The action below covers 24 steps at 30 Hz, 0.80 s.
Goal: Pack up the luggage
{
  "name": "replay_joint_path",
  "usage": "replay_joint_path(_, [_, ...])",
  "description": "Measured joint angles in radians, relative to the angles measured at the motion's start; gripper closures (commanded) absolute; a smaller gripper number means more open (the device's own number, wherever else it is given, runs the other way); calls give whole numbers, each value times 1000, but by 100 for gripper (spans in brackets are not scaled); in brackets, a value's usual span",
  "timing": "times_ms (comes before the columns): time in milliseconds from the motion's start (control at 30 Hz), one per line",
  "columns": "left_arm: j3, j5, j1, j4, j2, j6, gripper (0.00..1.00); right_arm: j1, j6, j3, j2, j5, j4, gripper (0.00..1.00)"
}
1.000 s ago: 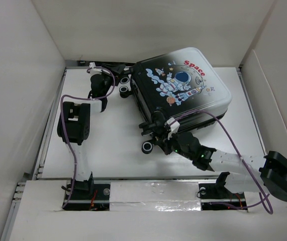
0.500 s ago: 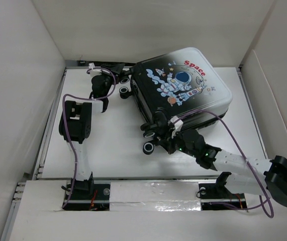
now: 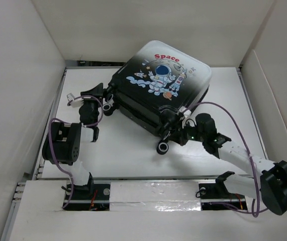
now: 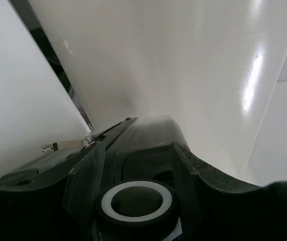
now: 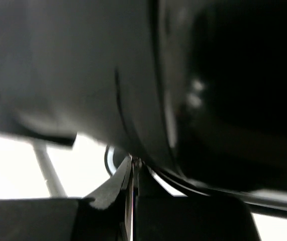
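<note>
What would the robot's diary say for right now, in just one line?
luggage: closed, flat on table | left gripper: at wheel | right gripper: at near edge

Claw (image 4: 135,165) fingers straddle luggage wheel (image 4: 136,203).

Black-to-white astronaut-print luggage (image 3: 158,90)

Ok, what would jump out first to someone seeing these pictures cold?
The suitcase with its cartoon astronaut and red "Space" print, lying closed across the middle of the white table. Next, both arms crowd it: the left gripper at the wheels on its left corner, the right gripper against its near edge beside a wheel.
</note>
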Motion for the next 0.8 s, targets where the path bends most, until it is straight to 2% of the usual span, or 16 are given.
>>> replay_joint_path(67, [-81,-69,-16,21,-53,-1,100,-55,-10,39,33,-26,-35,100])
replay_joint_path(167, [-186,-161,-79,46,-127,0,100,-86,35,41,58,32,-3,100])
replay_joint_path(267, [-261,-251,-160,55,-201,14,100,-19,130,-21,62,269,143,100])
replay_joint_path(433, [-294,-405,-253,38,-266,61,100,291,193,-81,107,825,315,100])
replay_joint_path(500, [-295,-446,-283,35,-274,72,100,359,188,-72,130,990,326,100])
replay_joint_path(667, [-295,-463,-358,28,-288,89,100,424,166,-59,180,1248,341,100])
replay_joint_path(800, [-291,-360,-431,10,-304,109,100,430,134,17,274,1285,342,100])
